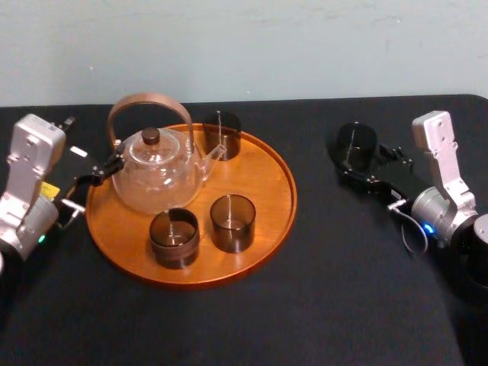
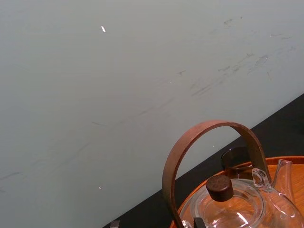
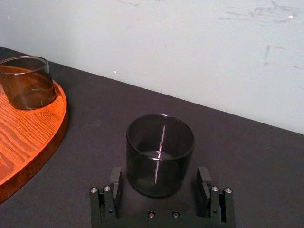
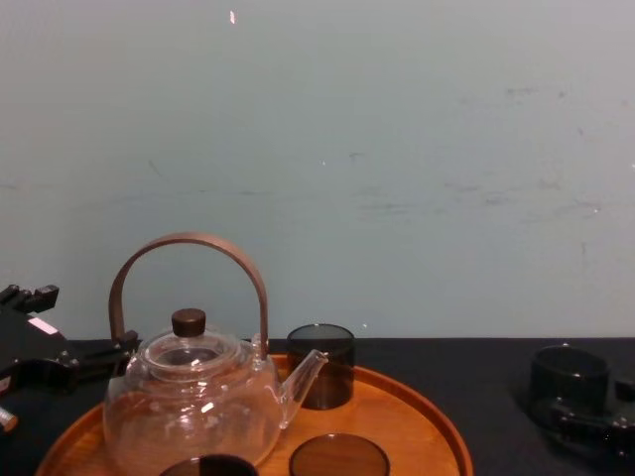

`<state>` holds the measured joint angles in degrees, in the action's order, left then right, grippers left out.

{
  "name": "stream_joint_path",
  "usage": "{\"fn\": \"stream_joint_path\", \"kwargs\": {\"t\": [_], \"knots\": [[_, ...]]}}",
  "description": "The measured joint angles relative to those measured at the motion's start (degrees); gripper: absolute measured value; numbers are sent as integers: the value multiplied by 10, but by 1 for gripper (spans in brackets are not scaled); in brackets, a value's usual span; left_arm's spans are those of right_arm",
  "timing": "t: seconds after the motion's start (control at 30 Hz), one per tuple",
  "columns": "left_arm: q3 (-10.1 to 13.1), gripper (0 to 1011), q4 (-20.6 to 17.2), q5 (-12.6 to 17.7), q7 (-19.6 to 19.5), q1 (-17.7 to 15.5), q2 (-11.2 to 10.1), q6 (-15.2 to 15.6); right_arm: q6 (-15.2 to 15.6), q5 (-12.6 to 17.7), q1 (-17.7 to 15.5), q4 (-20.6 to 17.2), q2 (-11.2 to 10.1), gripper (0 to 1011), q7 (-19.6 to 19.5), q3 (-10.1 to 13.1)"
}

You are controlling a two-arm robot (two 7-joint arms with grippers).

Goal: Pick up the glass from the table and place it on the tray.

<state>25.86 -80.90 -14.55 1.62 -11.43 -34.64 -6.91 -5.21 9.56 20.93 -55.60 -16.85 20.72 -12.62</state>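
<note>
Straddling the glass [image 3: 160, 152], the right gripper [image 3: 160, 183] is released. One finger [image 3: 115, 181] stands on each side of the wall, low down near the base, and a thin gap shows on both sides, so nothing is gripped yet. The glass stands upright on the table [image 1: 335, 290], right of the tray [image 1: 286, 206] and well apart from its rim.

The left gripper [image 1: 97, 174] is parked at the tray's left edge, just beside the teapot [image 1: 156, 175]. It is released.

Handling, as a judgement:
- It is a short, smoky, straight-walled tumbler, so probably light, rigid and smooth.
- It is likely slippery against the hard fingers and breakable if squeezed hard or knocked.
- There is no handle or lip to hook, so the hold has to be a pinch across the widest part of the wall.
- The fingers are already lined up for that.
- A grip at mid-height or lower should keep it from tipping, and closing gently and squarely should stop it from squirting out.

The tray already carries the teapot plus three matching glasses:
- one far [image 1: 221, 134]
- two near [image 1: 174, 238] [image 1: 232, 223]

Bare wood shows on the tray's right side, between the far glass and the near ones. That looks like the safest spot. The glass must clear the raised rim and be set down flat, without clinking against its neighbours.
</note>
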Motion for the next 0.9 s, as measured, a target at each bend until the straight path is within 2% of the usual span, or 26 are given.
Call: {"fn": "stream_joint_path", "kwargs": {"t": [0.3, 0.9], "knots": [[0, 1010, 0, 0, 0, 0, 0, 0, -5, -10, 31, 37, 10, 1002, 5, -9], [0, 1010, 0, 0, 0, 0, 0, 0, -27, -27, 98, 138, 35, 1002, 7, -18]]}}
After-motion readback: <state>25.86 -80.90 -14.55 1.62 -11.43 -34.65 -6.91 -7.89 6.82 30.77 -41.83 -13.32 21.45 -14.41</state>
